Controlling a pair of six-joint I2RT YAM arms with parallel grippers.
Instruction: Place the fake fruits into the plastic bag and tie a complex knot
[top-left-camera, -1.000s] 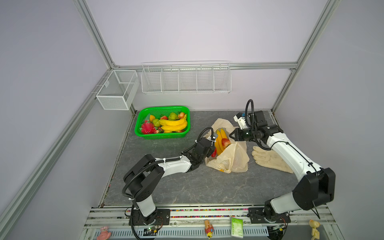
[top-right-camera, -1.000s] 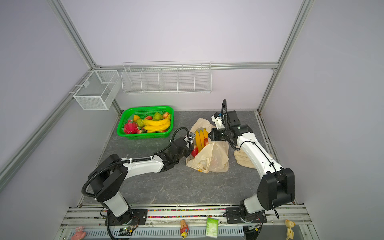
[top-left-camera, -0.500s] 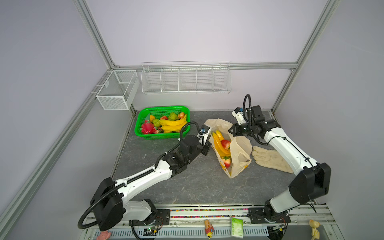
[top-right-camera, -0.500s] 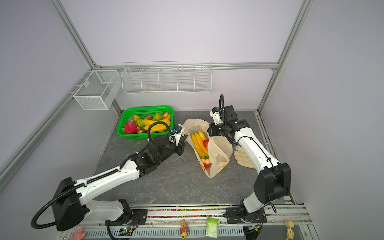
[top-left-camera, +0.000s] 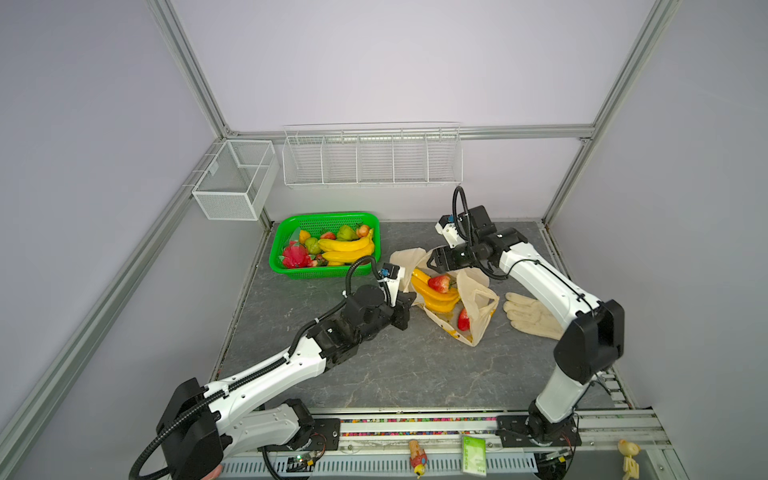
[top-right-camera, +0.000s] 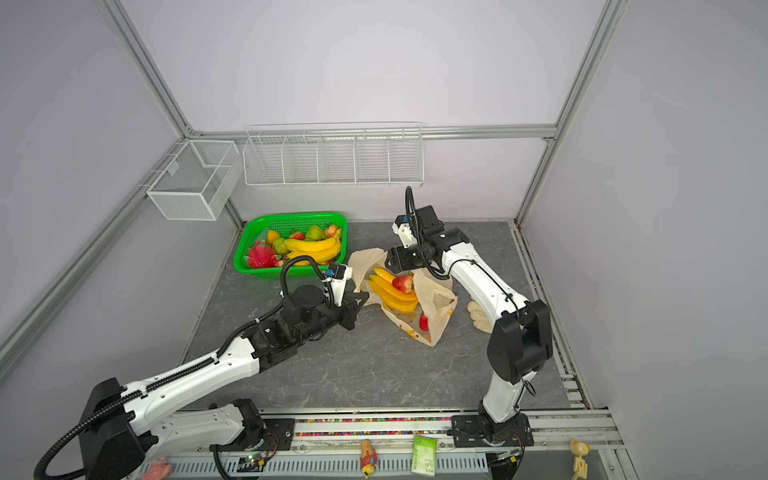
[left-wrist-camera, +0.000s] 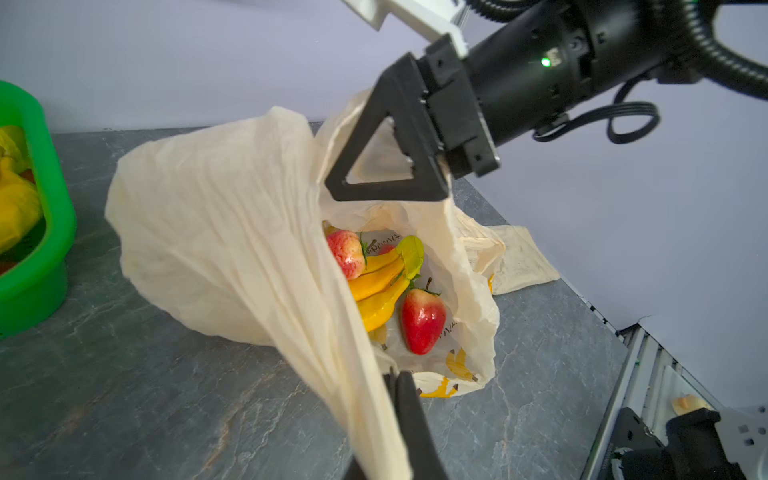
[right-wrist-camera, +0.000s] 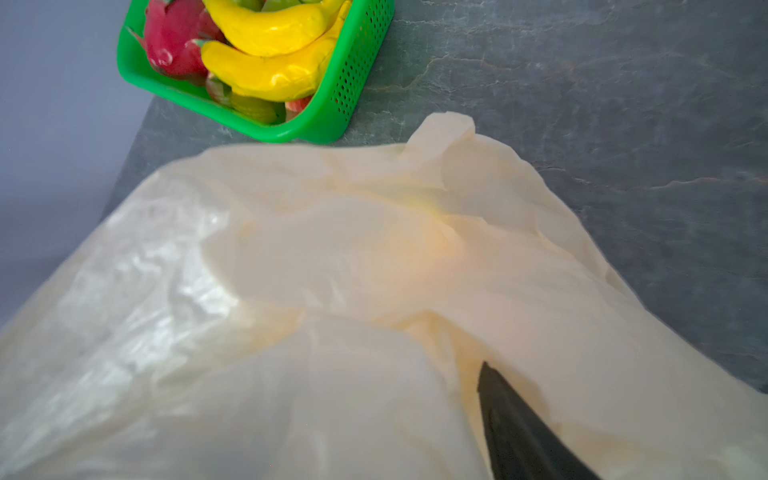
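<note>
Bag, top views: plastic bag (top-left-camera: 478, 305) is sitting upright between the two grippers, mouth gaping upward.
Left gripper, top views: jaws are clenching a fold of the bag's near rim in both top views; green basket (top-left-camera: 320, 272) is standing off to its side, apart from its tips.
Right gripper, top views: right gripper (top-left-camera: 434, 259) is sitting at the opposite rim; cream glove (top-left-camera: 532, 318) is lying to its right, beside its arm.
Fruits, top views: banana bunch (top-left-camera: 436, 297) and strawberries (top-left-camera: 439, 283) are resting inside the bag, between both grippers.
Left gripper, left wrist view: left gripper (left-wrist-camera: 395, 376) is pinching bag film, which is stretching away from its tips.
Fruits, left wrist view: banana bunch (left-wrist-camera: 378, 286) and strawberries (left-wrist-camera: 422, 320) are lying just ahead of those tips, inside the open mouth.
Right gripper, left wrist view: only one triangular finger (left-wrist-camera: 386, 192) is showing above the far rim; released or gripping cannot be told.
Bag, right wrist view: film is draping across the right gripper, hiding all but one finger (right-wrist-camera: 523, 432); dragon fruit (right-wrist-camera: 174, 37) and second banana bunch (right-wrist-camera: 266, 75) are waiting in the basket beyond it.
Risk, mouth: if the right gripper is letting go, the far rim is likely to sag and close the opening.
Risk, spill: with the bag open upward, a hard pull from the left gripper is likely to roll fruit out.
Risk, film: thin plastic is prone to slipping or tearing at the pinch.
</note>
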